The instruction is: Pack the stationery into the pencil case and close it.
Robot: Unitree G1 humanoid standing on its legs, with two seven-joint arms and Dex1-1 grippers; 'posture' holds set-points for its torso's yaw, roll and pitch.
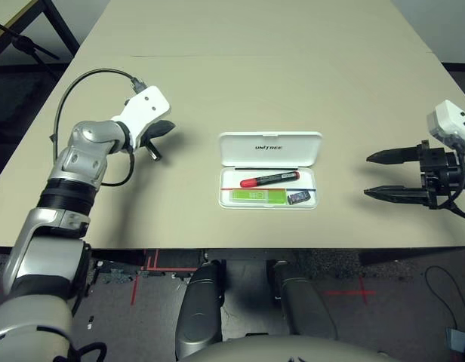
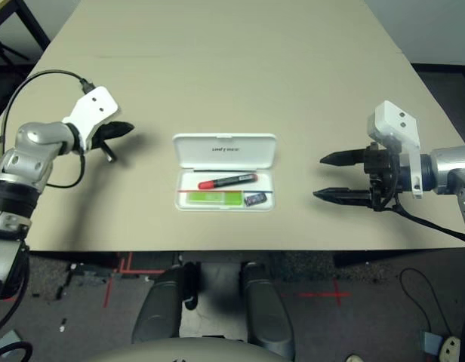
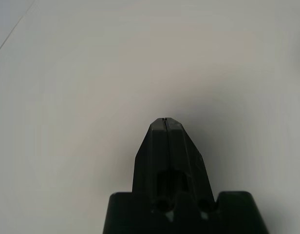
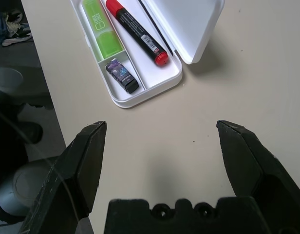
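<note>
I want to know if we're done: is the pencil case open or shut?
Open. The case's lid stands up behind the tray, and the marker inside is in plain sight.

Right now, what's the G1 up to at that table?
It's packing a white pencil case, and neither gripper is holding anything. The red marker, green highlighter and small dark block all lie inside, but the lid still stands open. The left gripper is shut, off to the case's left; the right gripper is open on the other side. Closing the lid is probably next.
</note>
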